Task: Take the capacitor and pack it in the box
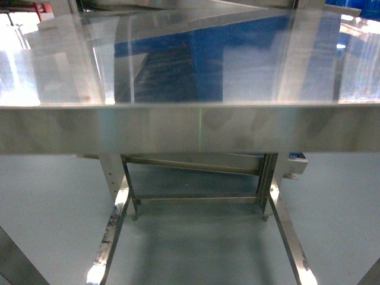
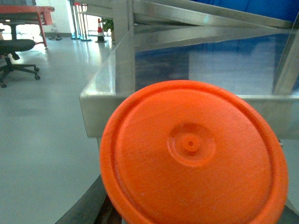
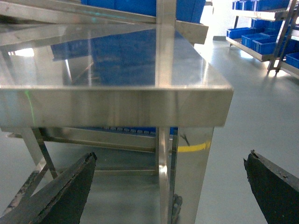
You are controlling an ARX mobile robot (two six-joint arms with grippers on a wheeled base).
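Observation:
The capacitor (image 2: 191, 154), an orange round body with a small raised hub on its end face, fills most of the left wrist view. It hangs in the air just in front of the steel table's corner (image 2: 107, 93). My left gripper (image 2: 187, 212) is behind it, shut on it; its dark fingers show at the lower left and, barely, at the lower right. My right gripper (image 3: 170, 186) is open, its dark fingers (image 3: 65, 191) spread wide with nothing between them, below the table's front edge (image 3: 117, 105). The box is out of view. Neither gripper shows in the head view.
The shiny steel table (image 1: 190, 127) stands close ahead, its top reflecting blue, with legs and crossbars (image 1: 196, 199) beneath. Shelves with blue bins (image 3: 261, 42) stand at the right. An office chair (image 2: 18, 51), a red-framed bench (image 2: 28, 11) and a traffic cone (image 2: 100, 30) stand far left.

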